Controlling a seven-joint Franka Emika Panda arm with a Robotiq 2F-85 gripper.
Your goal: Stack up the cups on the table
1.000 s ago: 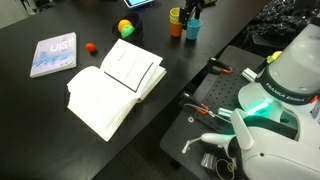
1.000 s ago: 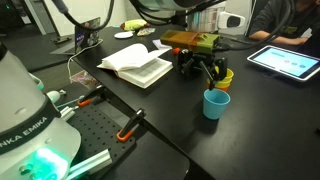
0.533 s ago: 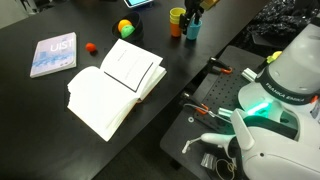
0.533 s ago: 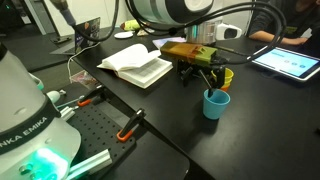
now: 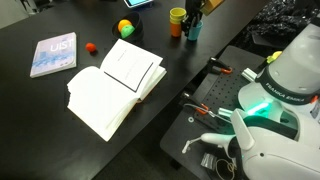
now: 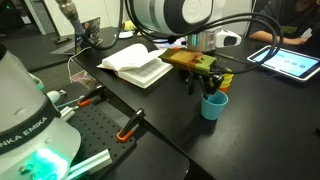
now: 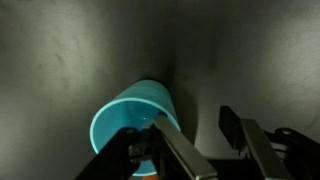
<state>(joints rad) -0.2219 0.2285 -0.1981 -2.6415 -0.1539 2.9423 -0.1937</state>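
pincer (image 6: 205,89) hangs just above the light blue cup (image 6: 213,107); whether it grips anything, cannot tell

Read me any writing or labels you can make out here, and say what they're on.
"FRANKA EMIKA": on the white robot base.
Closed book: cover title too blurred to read.
Open book: print too small to read.
Tablet: screen unreadable.

Light blue cup (image 6: 212,107) upright on black table (image 5: 40,120), yellow cup (image 5: 177,14) atop orange cup (image 5: 176,30) beside it
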